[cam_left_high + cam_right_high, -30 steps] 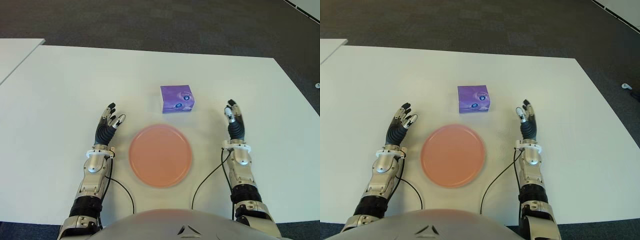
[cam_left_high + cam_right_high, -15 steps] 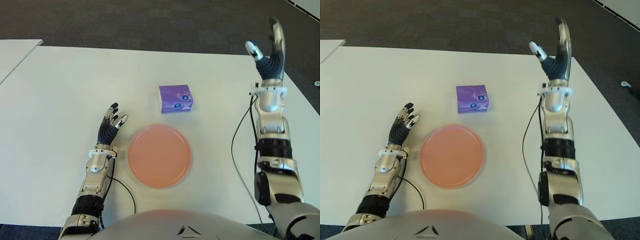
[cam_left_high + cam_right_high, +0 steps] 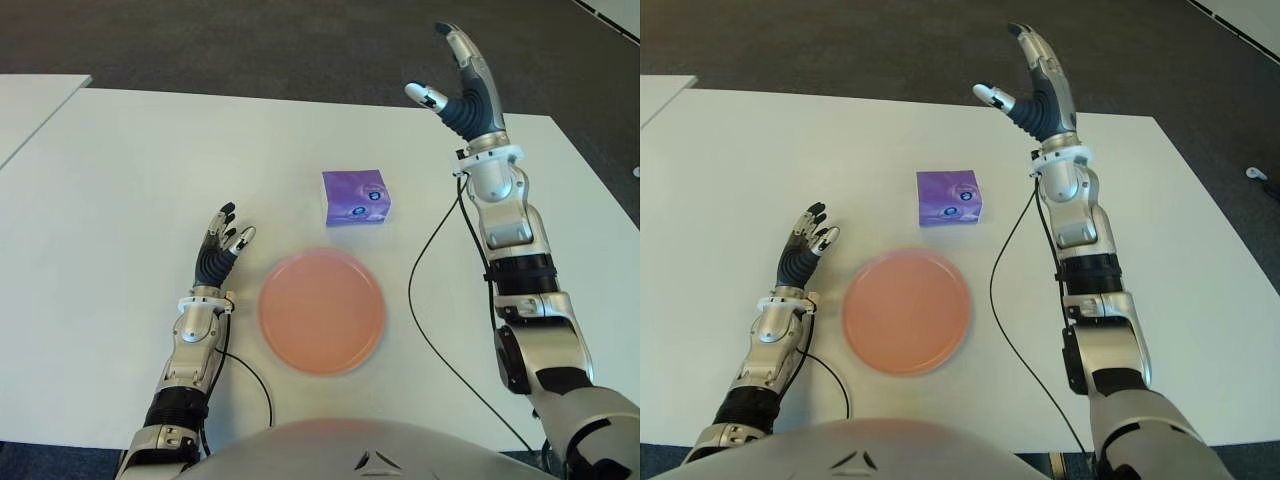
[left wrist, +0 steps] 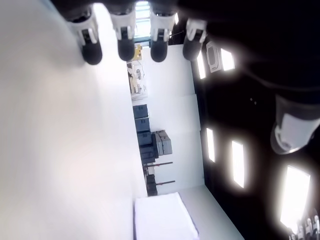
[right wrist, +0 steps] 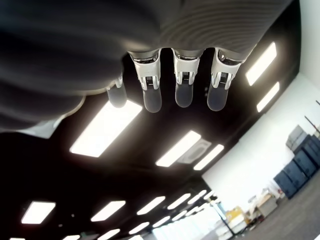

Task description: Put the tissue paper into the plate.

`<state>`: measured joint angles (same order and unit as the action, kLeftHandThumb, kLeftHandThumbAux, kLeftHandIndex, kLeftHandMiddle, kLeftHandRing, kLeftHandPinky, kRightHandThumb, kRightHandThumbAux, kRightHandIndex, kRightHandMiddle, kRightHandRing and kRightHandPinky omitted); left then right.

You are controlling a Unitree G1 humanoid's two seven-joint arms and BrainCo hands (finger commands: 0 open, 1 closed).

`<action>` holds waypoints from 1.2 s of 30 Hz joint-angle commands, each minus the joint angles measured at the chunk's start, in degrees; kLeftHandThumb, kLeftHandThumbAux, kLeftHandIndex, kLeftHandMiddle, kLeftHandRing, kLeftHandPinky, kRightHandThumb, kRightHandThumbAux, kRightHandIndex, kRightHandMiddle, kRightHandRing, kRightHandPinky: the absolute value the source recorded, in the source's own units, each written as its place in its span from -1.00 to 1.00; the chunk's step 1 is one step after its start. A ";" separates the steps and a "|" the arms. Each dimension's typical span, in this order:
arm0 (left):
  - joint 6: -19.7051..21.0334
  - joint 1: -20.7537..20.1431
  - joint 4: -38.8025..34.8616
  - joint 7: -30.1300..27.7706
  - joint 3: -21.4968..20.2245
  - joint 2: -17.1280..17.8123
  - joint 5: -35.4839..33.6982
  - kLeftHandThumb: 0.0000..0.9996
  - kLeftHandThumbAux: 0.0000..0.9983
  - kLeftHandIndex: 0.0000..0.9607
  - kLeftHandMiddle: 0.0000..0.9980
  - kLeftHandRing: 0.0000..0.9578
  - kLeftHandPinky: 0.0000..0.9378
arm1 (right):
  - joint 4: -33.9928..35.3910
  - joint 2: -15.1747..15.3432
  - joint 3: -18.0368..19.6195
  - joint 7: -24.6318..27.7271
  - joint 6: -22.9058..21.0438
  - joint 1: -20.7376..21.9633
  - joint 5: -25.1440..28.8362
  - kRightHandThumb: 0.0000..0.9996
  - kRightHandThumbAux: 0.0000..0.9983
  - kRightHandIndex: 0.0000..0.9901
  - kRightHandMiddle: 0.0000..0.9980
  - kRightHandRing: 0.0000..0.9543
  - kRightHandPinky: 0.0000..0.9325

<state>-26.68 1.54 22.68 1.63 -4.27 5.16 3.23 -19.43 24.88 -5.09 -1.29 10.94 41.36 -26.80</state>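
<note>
Quick status for you: task's basically not started imo. Nearest to the robot, the pink plate (image 3: 321, 311) sits on the white table (image 3: 110, 190) w/ nothing in it, totally bare. Left hand (image 3: 219, 246) shows just beside the plate on its left, fingers loosely spread, holding nothing; can't tell if it's actually touching the tabletop. A bit farther out, right behind the plate's far rim but not touching it, is the purple tissue pack (image 3: 355, 196), sitting flat on the table and untouched. Farthest out, your right hand (image 3: 462, 78) is raised high over the far right part of the table, well apart from the pack, fingers wide open and pointing up, thumb out to the side, nothing in it; wrist cam just shows ceiling lights past the fingertips. So what's left is everything: bring that hand down to the pack, grab it, carry it the short hop back to the plate, let go.
</note>
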 commanded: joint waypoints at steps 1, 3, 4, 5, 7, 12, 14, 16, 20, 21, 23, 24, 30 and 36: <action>0.13 0.42 2.03 0.81 0.19 -0.11 0.74 -0.36 -0.09 -1.00 -1.00 -1.00 -1.00 | -10.34 0.61 -4.24 2.89 2.48 4.39 -1.75 0.06 -0.52 -1.00 -1.00 -1.00 -1.00; 0.01 0.30 2.24 0.99 0.21 -0.11 0.91 -0.36 -0.09 -1.00 -1.00 -1.00 -1.00 | -12.58 0.66 -5.69 3.09 4.38 5.34 -2.29 0.07 -0.53 -1.00 -1.00 -1.00 -1.00; -0.06 0.23 2.36 1.10 0.24 -0.12 1.01 -0.36 -0.10 -1.00 -1.00 -1.00 -1.00 | -13.56 0.71 -6.40 3.14 5.40 5.73 -2.57 0.07 -0.53 -1.00 -1.00 -1.00 -1.00; -0.14 0.12 2.49 1.26 0.29 -0.16 1.13 -0.36 -0.10 -1.00 -1.00 -1.00 -1.00 | -15.71 0.40 -8.76 2.30 7.76 6.39 -4.58 0.07 -0.53 -1.00 -1.00 -1.00 -1.00; -0.27 0.01 2.59 1.44 0.42 -0.28 1.19 -0.36 -0.10 -1.00 -1.00 -1.00 -1.00 | -19.04 0.23 -12.19 0.59 11.65 7.36 -7.65 0.07 -0.53 -1.00 -1.00 -1.00 -1.00; -0.34 0.03 2.40 1.20 0.58 -0.68 0.71 -0.34 -0.12 -1.00 -1.00 -1.00 -1.00 | -27.15 -0.31 -17.90 -5.72 16.87 9.52 -13.79 0.03 -0.57 -1.00 -1.00 -1.00 -1.00; -0.45 0.12 2.20 0.97 0.64 -0.77 0.43 -0.34 -0.13 -1.00 -1.00 -1.00 -1.00 | -31.00 -0.87 -20.49 -9.04 18.15 10.75 -16.75 -0.02 -0.59 -1.00 -1.00 -1.00 -1.00; -0.54 0.20 2.06 0.88 0.69 -0.85 0.31 -0.34 -0.13 -1.00 -1.00 -1.00 -1.00 | -33.87 -1.12 -22.39 -11.60 19.07 11.90 -18.84 -0.07 -0.61 -1.00 -1.00 -1.00 -1.00; -0.51 0.55 1.42 0.57 0.69 -0.89 -0.26 -0.34 -0.14 -1.00 -1.00 -1.00 -1.00 | -37.95 -1.10 -25.39 -14.26 20.42 13.87 -21.59 -0.15 -0.63 -1.00 -1.00 -1.00 -1.00; -0.50 0.64 1.30 0.56 0.71 -0.91 -0.33 -0.34 -0.14 -1.00 -1.00 -1.00 -1.00 | -38.65 -1.11 -25.79 -14.68 20.76 14.14 -21.80 -0.17 -0.63 -1.00 -1.00 -1.00 -1.00; -0.50 0.88 1.09 0.52 0.66 -0.88 -0.50 -0.34 -0.14 -1.00 -1.00 -1.00 -1.00 | -40.02 -1.20 -26.81 -15.60 21.33 14.56 -22.54 -0.20 -0.63 -1.00 -1.00 -1.00 -1.00; -0.51 0.97 1.08 0.57 0.61 -0.85 -0.51 -0.34 -0.14 -1.00 -1.00 -1.00 -1.00 | -40.60 -1.24 -27.45 -16.03 21.48 14.78 -23.06 -0.21 -0.63 -1.00 -1.00 -1.00 -1.00; -0.15 1.10 1.15 1.21 0.43 -0.79 -0.33 -0.34 -0.14 -1.00 -1.00 -1.00 -1.00 | -43.03 -1.36 -30.01 -17.58 21.89 15.73 -24.81 -0.23 -0.59 -1.00 -1.00 -1.00 -1.00; -0.16 1.04 1.38 1.78 0.30 -0.82 0.03 -0.34 -0.15 -1.00 -1.00 -1.00 -1.00 | -44.19 -1.35 -31.43 -18.05 21.84 16.27 -25.36 -0.23 -0.58 -1.00 -1.00 -1.00 -1.00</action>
<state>-28.06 1.31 22.99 2.62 -3.79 4.70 2.89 -62.72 23.63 -35.37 -19.05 32.25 57.01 -51.41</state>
